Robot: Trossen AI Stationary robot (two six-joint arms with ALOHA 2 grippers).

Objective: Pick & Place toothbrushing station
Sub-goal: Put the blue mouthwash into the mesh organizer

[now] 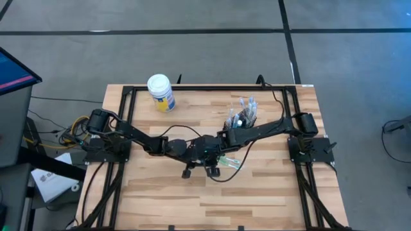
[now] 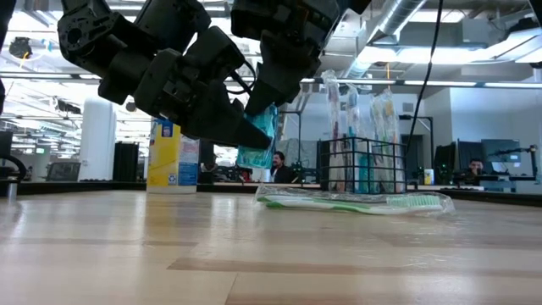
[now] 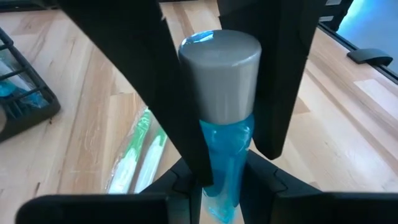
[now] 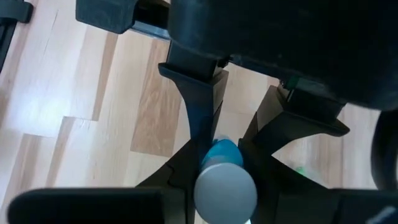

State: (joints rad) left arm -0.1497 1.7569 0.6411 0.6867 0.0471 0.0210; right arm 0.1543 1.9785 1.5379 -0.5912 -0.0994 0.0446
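Teal tube [image 3: 225, 155] is passing between hands: left hand [image 3: 230, 149] grasping, right hand [image 4: 227, 165] closing; mistimed release risks dropping.

Two matte black, blocky jointed arms [image 1: 144, 138] trailing thin black cables [image 1: 276, 102], each ending in flat-fingered claws.

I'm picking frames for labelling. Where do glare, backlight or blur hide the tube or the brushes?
Low view: bright ceiling lights leave both arms dark silhouettes, and the wrapped toothbrush shines. Left wrist view: sheen on the tube cap, the near fingers blurred. Right wrist view: the tube's cap soft. High view: even light.
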